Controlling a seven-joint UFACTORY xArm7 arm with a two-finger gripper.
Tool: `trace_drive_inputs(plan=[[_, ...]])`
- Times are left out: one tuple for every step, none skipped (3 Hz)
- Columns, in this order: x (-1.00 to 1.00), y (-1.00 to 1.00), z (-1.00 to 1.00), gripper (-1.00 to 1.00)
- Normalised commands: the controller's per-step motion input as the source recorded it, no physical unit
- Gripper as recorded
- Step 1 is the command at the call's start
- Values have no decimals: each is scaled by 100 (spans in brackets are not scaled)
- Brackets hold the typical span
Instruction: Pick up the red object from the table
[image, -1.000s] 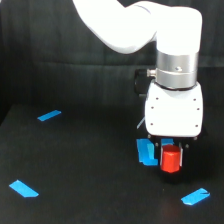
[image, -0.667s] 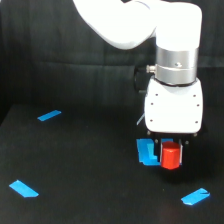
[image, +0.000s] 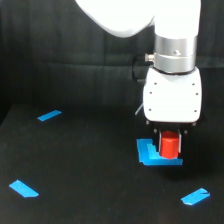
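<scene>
The red object (image: 169, 145) is a small red-orange block held between the dark fingers (image: 180, 138) under the white wrist housing. My gripper (image: 169, 145) is shut on it, near the exterior view's right. The block appears to hang just above the matte black table (image: 90, 165); its lower edge shows in front of a flat blue square piece (image: 149, 154) that lies on the table directly below and to the left. The fingertips are mostly hidden in shadow beside the block.
Blue tape strips lie on the table: one at the far left (image: 50, 115), one at the near left (image: 23, 188), one at the near right (image: 195, 196). A black curtain backs the scene. The white arm (image: 172, 95) stands over the block.
The arm has risen with the red object in its grip, so the block now sits higher against the blue square piece. The blue piece and tape strips have stayed put.
</scene>
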Motion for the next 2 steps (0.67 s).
trace_drive_inputs(plan=[[-16,9,87,-100],[-1,4,78,-100]])
